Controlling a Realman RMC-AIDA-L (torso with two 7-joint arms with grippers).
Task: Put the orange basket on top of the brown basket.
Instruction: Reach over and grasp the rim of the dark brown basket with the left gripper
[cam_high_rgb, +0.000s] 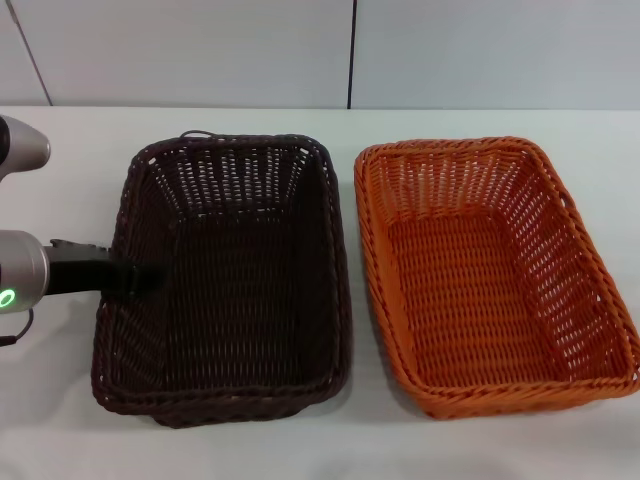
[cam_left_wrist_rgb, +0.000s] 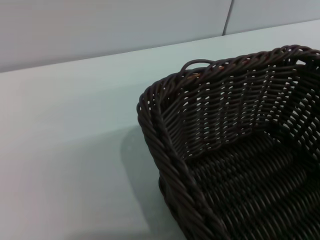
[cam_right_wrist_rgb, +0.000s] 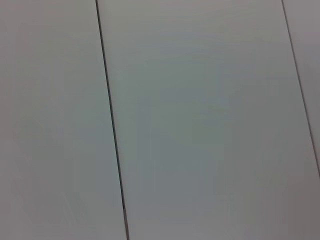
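Orange basket: the orange basket (cam_high_rgb: 490, 275) sits flat on the white table (cam_high_rgb: 60, 420), on the robot's right side, empty, not held by anything.
Brown basket: the brown basket (cam_high_rgb: 228, 275) sits just beside it on the robot's left, empty, the 2 long rims near each other but apart.
Left hand: the left hand (cam_high_rgb: 135, 277) is at the brown basket's outer long rim, dark against the dark weave; it is open, but I cannot tell whether it touches the rim. The left wrist view shows only a far corner of that basket and bare table.
Right hand: not seen in the head view; its wrist camera faces a plain panelled wall (cam_right_wrist_rgb: 200, 120), so the arm appears parked away from the table.
Progress: stacking looks not yet begun, since the baskets lie side by side.
Risk 1: a left-arm push on the brown rim could slide that basket into the orange one.
Risk 2: both being the same size, a skewed placement could leave the orange basket perched on a rim, tilted.
Risk 3: a 1-edge grip on flexible weave may let it sag or slip.
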